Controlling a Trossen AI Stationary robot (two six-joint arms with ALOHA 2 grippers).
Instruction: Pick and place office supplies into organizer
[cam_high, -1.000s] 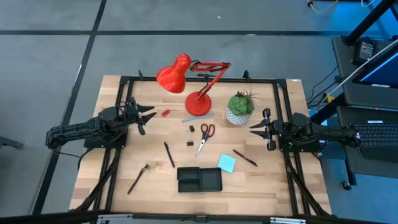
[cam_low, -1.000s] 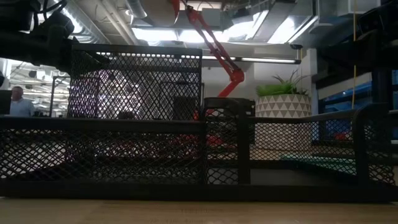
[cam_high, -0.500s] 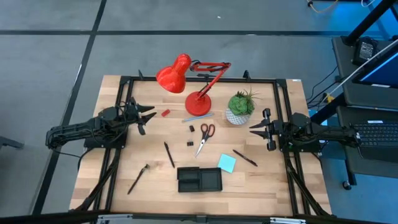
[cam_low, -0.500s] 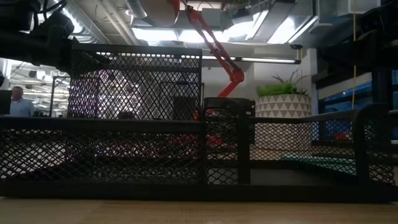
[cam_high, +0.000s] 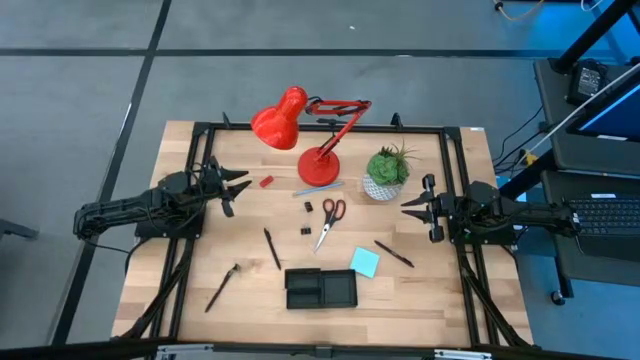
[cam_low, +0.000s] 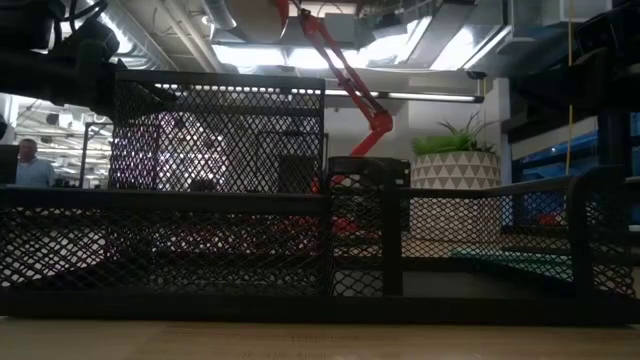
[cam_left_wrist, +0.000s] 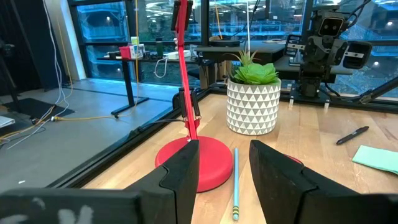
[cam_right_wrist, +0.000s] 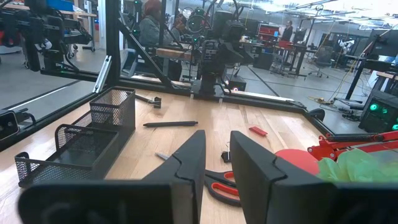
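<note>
1. Nothing is in hand yet: the left end effector (cam_high: 237, 185), fingers apart, hovers near the surface's left edge; the right end effector (cam_high: 413, 207), fingers narrowly apart and empty, near the right edge.
2. The organizer (cam_high: 320, 288) sits by the front edge; the sticky-note pad (cam_high: 365, 262), just beside it, looks the easiest first pick.
3. The scissors (cam_high: 330, 217) lie mid-surface near the lamp (cam_high: 320, 166) base and the plant pot (cam_high: 383, 186); approach from above to clear both.

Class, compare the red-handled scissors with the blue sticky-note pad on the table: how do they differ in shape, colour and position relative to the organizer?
The scissors are long and thin with red handles and pale blades; the sticky-note pad is a flat light blue square. The scissors lie farther from the organizer, toward the lamp; the pad sits right beside the organizer's corner. Both lie flat on the table, outside the organizer.
</note>
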